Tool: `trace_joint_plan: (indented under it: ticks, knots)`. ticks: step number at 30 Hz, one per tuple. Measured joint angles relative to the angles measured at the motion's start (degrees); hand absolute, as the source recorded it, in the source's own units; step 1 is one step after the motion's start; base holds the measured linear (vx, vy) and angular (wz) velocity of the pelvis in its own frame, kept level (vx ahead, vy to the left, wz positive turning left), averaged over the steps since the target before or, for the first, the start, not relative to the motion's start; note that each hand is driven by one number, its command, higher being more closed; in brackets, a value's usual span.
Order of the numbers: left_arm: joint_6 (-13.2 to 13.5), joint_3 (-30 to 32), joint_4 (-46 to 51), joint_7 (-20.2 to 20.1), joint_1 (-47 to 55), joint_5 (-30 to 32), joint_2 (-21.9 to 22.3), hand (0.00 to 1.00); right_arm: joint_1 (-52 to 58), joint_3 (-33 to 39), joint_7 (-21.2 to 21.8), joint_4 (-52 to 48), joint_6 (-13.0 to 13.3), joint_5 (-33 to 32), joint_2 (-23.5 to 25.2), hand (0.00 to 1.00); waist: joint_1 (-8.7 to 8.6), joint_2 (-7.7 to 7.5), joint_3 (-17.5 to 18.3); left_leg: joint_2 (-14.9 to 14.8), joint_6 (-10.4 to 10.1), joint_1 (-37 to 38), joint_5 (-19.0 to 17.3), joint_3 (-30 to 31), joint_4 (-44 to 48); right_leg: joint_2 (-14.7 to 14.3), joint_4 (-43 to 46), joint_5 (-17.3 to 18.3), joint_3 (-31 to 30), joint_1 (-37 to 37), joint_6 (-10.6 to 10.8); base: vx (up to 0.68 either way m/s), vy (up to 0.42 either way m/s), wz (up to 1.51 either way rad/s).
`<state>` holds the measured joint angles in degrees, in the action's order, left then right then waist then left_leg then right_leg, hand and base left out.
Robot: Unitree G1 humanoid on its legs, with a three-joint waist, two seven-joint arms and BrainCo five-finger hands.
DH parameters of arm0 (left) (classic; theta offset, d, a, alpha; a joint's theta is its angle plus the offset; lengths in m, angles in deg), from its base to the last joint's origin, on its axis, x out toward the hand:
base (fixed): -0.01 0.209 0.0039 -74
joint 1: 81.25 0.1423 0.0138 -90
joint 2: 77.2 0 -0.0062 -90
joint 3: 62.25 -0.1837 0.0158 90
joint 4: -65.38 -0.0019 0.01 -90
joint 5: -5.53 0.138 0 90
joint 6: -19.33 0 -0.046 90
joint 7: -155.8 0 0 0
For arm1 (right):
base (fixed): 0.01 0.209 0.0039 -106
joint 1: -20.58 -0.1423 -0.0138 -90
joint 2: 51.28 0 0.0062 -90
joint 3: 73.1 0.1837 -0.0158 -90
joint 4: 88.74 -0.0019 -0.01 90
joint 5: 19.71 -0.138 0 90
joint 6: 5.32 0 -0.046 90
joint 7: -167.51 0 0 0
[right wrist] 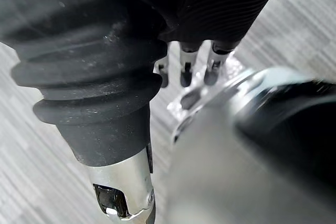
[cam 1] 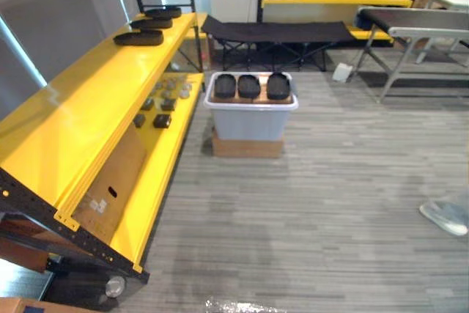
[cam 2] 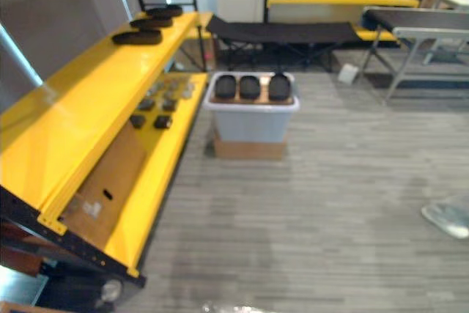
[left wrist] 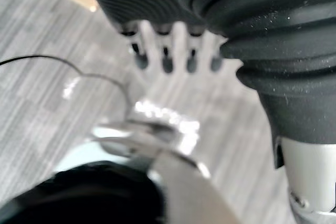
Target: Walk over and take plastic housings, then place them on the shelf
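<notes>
On the yellow shelf [cam 1: 66, 130] (top level, far end) lie three black plastic housings [cam 1: 152, 23]; small dark parts [cam 1: 162, 120] sit on its lower level.

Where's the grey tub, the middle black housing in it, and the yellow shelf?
grey tub [cam 1: 250, 126]: left eye view, on its front wall.
middle housing [cam 1: 249, 86]: left eye view, on its top.
yellow shelf [cam 1: 80, 119]: left eye view, on its bare top board.

plastic housings [cam 1: 249, 86] in bin [cam 1: 251, 124], shelf [cam 1: 73, 130] to left
</notes>
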<state>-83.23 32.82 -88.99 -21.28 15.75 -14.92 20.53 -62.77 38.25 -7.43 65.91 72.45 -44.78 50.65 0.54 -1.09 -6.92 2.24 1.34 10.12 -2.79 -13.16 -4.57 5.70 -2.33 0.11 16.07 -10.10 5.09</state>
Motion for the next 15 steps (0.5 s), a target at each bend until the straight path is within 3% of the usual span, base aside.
trace_joint_plan:
  ticks: [9, 15]
  knots:
    - [2.23, -0.84, 0.1, -0.89, -0.39, -2.22, -0.18, 0.0, -1.39, -0.05, -0.09, 0.0, 1.29, 1.75, 0.41, 0.0, 0.03, -0.24, -0.87, 0.62, -0.44, 1.14, -0.27, 0.1, 0.0, 0.7, 0.04, -0.19, 1.12, -1.08, 0.9, 0.0, 0.004, 0.02]
    - [2.68, -1.18, 0.11, 0.73, -0.3, -2.25, 0.16, 0.0, -1.58, -0.17, 1.14, -0.02, 2.67, 3.63, 0.34, 0.0, 0.08, 0.11, -0.98, 0.7, -0.01, 1.09, 0.4, 0.16, -0.46, 0.85, 0.71, 0.34, 1.45, -0.88, 0.57, -0.12, -0.018, 0.0]
